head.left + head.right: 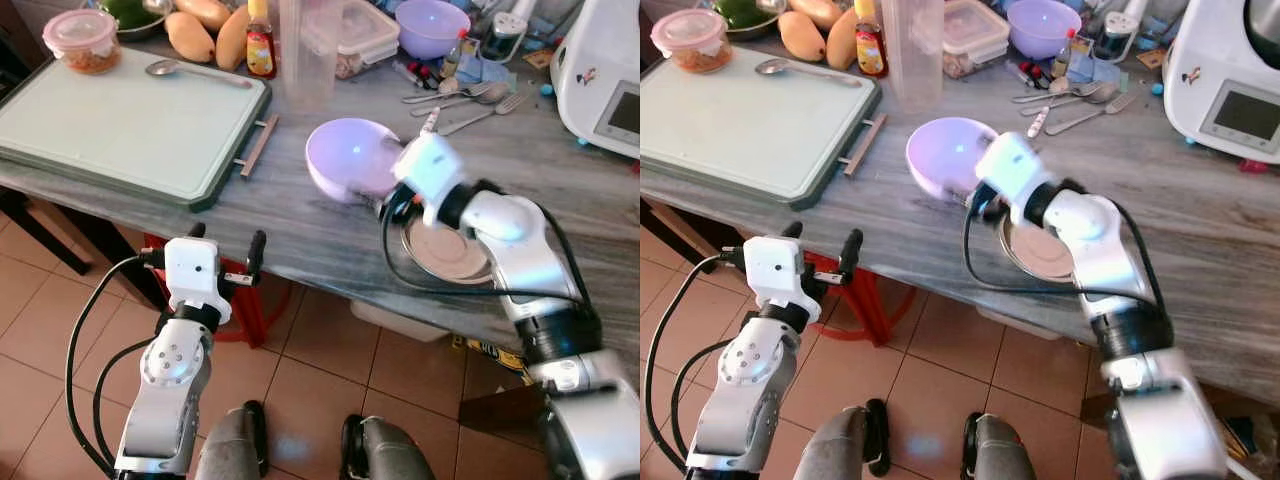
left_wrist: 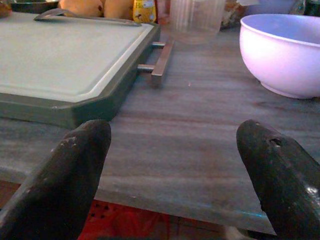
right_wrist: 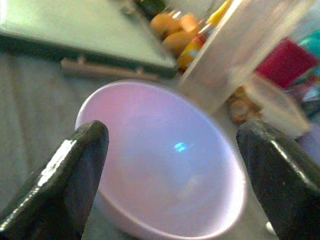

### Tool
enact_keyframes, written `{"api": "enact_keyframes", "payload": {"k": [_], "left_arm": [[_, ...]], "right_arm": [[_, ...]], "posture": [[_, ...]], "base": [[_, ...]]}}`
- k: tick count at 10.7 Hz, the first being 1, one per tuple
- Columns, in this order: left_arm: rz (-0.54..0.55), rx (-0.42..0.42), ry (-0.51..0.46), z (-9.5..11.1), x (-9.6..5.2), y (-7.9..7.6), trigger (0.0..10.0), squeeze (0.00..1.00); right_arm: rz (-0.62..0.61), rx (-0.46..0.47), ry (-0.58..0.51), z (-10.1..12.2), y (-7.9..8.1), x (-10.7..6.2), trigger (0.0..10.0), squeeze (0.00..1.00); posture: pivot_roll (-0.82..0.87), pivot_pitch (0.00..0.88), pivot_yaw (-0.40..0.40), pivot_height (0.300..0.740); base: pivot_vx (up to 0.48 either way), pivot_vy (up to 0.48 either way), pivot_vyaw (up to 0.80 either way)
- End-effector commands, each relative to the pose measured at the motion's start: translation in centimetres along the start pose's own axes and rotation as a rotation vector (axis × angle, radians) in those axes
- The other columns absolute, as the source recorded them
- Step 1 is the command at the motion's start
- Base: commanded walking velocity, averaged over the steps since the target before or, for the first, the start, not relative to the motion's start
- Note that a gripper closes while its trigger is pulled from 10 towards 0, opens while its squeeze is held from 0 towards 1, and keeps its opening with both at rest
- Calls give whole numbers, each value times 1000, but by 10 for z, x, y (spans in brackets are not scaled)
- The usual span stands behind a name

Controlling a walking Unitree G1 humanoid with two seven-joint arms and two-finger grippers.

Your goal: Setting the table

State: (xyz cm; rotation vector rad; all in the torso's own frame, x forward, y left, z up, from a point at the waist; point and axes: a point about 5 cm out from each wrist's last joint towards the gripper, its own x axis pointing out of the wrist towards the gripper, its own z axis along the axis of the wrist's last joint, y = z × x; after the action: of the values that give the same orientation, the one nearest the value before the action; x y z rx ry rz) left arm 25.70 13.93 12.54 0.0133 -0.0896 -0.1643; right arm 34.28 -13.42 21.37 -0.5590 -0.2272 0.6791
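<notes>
- Bowl (image 1: 352,158), the pale purple one, sits upright on the grey table (image 1: 300,225) near its front edge, just beside a small metal plate (image 1: 447,250).
- Right gripper (image 3: 170,185) is right up at the bowl with its fingers spread wide on either side of the rim, nothing clamped yet. Looks like the reaching-in step, with the grab not yet done.
- Left gripper (image 1: 225,255) hovers at the table's front edge, fingers apart and empty, pointing toward the green tray (image 1: 130,125).
- Next move probably calls for pinching one finger inside the rim and one outside, since the bowl is way wider than a straight grasp would like. It's smooth, so it could slide when touched.
- Counting stuff: two purple bowls (second bowl (image 1: 432,25) is at the back), one metal plate, one tray, one spoon (image 1: 195,70) on the tray, and one lidded tub (image 1: 82,40) at its far corner.
- Also one clear plastic jug (image 1: 305,50), one sauce bottle (image 1: 261,42), and a loose cutlery pile (image 1: 465,100) behind the bowl, too jumbled to count for sure.
</notes>
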Motion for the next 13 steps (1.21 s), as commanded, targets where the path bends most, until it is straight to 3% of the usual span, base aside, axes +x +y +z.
{"api": "enact_keyframes", "payload": {"k": [1, 4, 6, 7, 8, 10, 11, 13], "left_arm": [[-8, 1, 15, -3, -2, 0, 10000, 0], [-8, 1, 14, -2, -1, 2, 10000, 0], [-9, -2, 14, -1, -3, 2, 10000, 0], [-14, -6, 16, 0, -4, 2, 10000, 0], [-45, -23, 27, 0, -9, 0, 10000, 0], [-118, -54, 41, -2, -17, -4, 10000, 0], [-131, -42, 45, -3, -18, -5, 10000, 0], [-139, -44, 50, -2, -17, -7, 10000, 0]], "right_arm": [[-62, -27, -34, 5, -1, -5, 10000, 1000], [-272, 6, -50, 5, 1, -23, 10000, 1000], [-504, 31, 5, -3, -2, -46, 10000, 1000], [-507, 51, 17, -5, 2, -50, 10000, 1000], [-546, 125, 96, -19, 10, -64, 10000, 1000], [-623, 155, 230, -36, 9, -77, 10000, 1000], [-617, 158, 252, -38, 10, -77, 10000, 1000], [-597, 257, 340, -48, 16, -75, 10000, 1000]], "posture": [[-58, 175, -34, 740], [-64, 181, -30, 740], [-58, 190, -30, 740], [-56, 195, -28, 740], [-52, 201, -28, 740], [-46, 206, -31, 740], [-47, 205, -32, 740], [-42, 203, -33, 740]], "base": [[0, 0, 0], [0, 0, 0], [0, 0, 0], [0, 0, 0], [0, 0, 0], [0, 0, 0], [0, 0, 0], [0, 0, 0]]}}
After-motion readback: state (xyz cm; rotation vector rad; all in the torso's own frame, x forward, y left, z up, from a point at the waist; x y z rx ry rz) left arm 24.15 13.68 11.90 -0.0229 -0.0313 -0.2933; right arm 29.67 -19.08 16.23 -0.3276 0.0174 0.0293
